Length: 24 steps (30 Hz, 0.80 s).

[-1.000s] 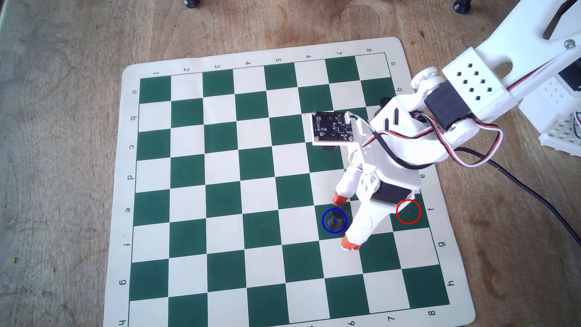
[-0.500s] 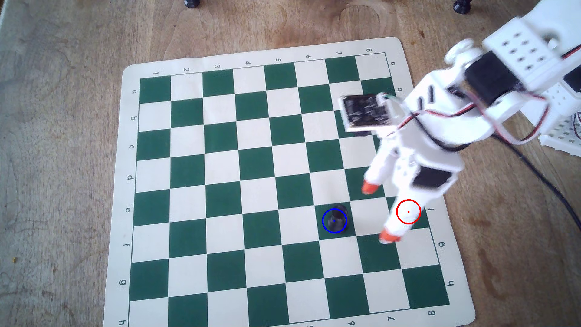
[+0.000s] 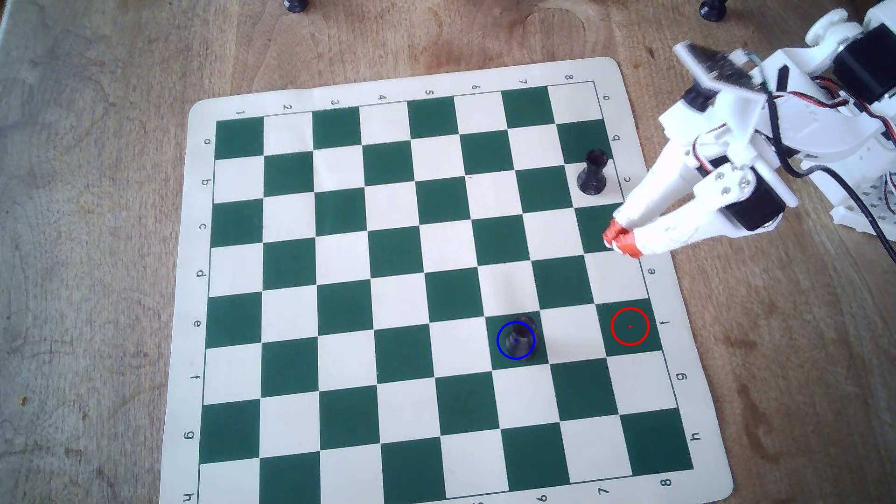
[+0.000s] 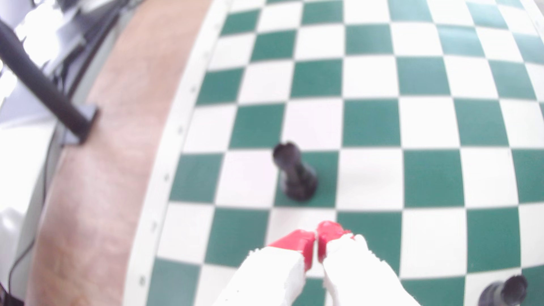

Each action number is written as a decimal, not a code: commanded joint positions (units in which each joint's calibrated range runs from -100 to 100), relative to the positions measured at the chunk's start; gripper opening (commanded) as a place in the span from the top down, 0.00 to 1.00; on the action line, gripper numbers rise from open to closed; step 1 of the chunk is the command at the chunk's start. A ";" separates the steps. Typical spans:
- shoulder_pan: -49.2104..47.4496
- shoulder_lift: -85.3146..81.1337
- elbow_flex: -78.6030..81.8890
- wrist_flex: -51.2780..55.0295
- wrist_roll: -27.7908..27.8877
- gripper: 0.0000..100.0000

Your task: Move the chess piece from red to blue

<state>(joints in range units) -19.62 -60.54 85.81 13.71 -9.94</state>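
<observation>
Standing upright inside the blue ring (image 3: 516, 340) on a green square of the chessboard (image 3: 339, 291), the chess piece (image 3: 518, 337) is well apart from the tool (image 3: 619, 239) in the overhead view, lower in the picture and to the tool's left, with several squares between them. The tool has its two orange-tipped fingers (image 3: 612, 231) pressed together with nothing between them, and it sits over the board's right edge. The red ring (image 3: 630, 326) lies below the tool in that view, on a green square at the same edge, with no piece in it. A second black rook (image 3: 592, 173) stands above the tool, near it and slightly to its left, on the edge column. In the wrist view the tool (image 4: 317, 235) enters from the bottom edge, its red tips touching, and a rook (image 4: 294, 172) stands on a green square just beyond the tips. Another dark piece (image 4: 504, 292) shows blurred at the lower right corner there. The worktop (image 3: 97, 194) is bare wood around the board.
</observation>
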 commanded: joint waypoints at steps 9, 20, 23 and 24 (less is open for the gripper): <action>7.45 -9.41 14.01 -65.55 8.06 1.00; 9.25 -17.22 14.10 -101.99 14.26 1.00; 10.35 -19.51 14.10 -105.76 14.31 1.00; 11.13 -22.40 14.10 -105.68 14.31 0.97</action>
<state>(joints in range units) -10.10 -79.64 98.92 -89.88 4.22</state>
